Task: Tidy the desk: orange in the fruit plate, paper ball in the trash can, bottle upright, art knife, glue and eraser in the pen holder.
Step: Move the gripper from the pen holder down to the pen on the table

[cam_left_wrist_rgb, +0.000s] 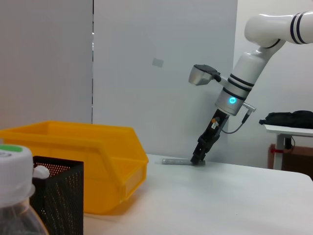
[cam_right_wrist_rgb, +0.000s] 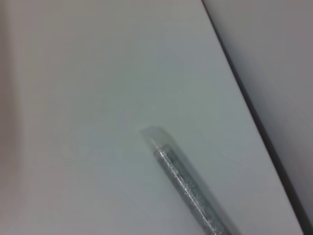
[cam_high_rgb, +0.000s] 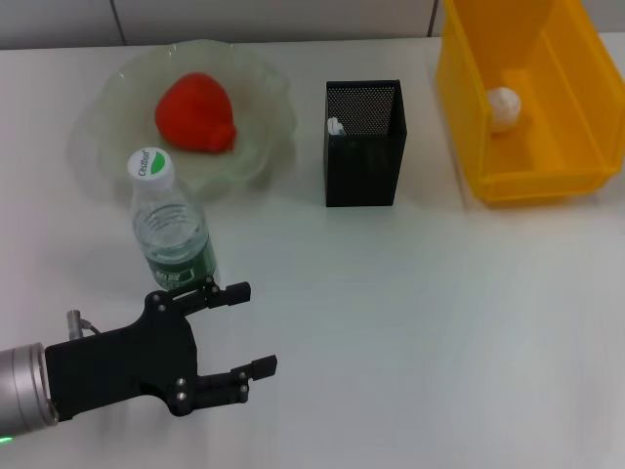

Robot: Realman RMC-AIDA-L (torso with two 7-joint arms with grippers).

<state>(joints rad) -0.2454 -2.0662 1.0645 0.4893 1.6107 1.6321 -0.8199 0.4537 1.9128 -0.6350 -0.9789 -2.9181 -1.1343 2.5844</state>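
Note:
The orange (cam_high_rgb: 195, 112) lies in the pale green fruit plate (cam_high_rgb: 259, 147). In front of the plate the bottle (cam_high_rgb: 171, 230) stands upright, white cap on top. My left gripper (cam_high_rgb: 249, 330) is open just in front of the bottle and holds nothing. The black mesh pen holder (cam_high_rgb: 363, 161) has a small white item (cam_high_rgb: 336, 127) inside; I cannot tell whether it is the eraser or the glue. The paper ball (cam_high_rgb: 503, 107) lies in the yellow trash can (cam_high_rgb: 532, 181). The grey art knife (cam_right_wrist_rgb: 188, 191) lies flat on the table, with my right gripper (cam_left_wrist_rgb: 199, 159) down at its end.
The right arm is outside the head view, far to the right. The art knife (cam_left_wrist_rgb: 175, 160) lies near the table's edge (cam_right_wrist_rgb: 254, 112). White tabletop spreads between the bottle, pen holder (cam_left_wrist_rgb: 58, 191) and trash can (cam_left_wrist_rgb: 98, 161).

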